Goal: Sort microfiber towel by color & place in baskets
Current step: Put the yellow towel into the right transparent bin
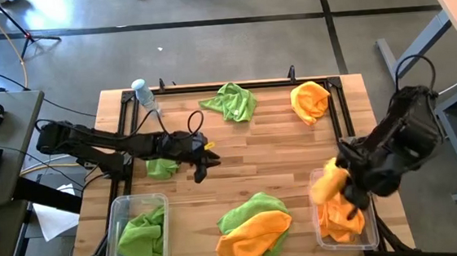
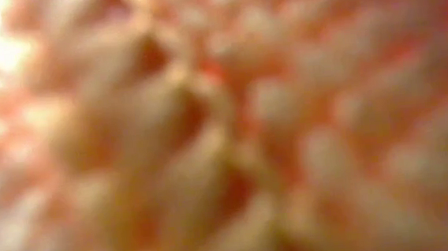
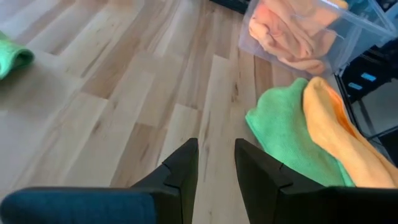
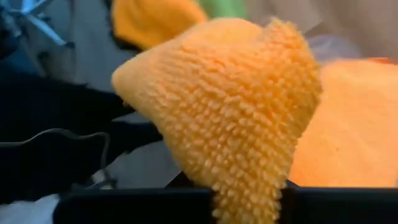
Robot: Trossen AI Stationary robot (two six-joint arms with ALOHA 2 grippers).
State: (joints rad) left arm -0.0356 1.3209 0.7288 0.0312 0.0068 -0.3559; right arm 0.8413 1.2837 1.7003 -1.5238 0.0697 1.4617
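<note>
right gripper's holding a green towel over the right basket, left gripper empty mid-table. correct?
Not quite: the towel in the right gripper is orange-yellow, not green, as the right wrist view shows close up. The rest holds: in the high view it hangs over the right basket, and the left gripper is empty mid-table.

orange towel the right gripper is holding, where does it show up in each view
High view: the held orange towel hangs at the right gripper, at the left edge of the right basket.
Low view: only blurred orange fuzz fills the picture; cannot tell which towel.
Left wrist view: not clearly in it; the right basket shows orange cloth inside.
Right wrist view: centre, the held orange towel pinched at its lower end.
Shared landmark: the right basket.
</note>
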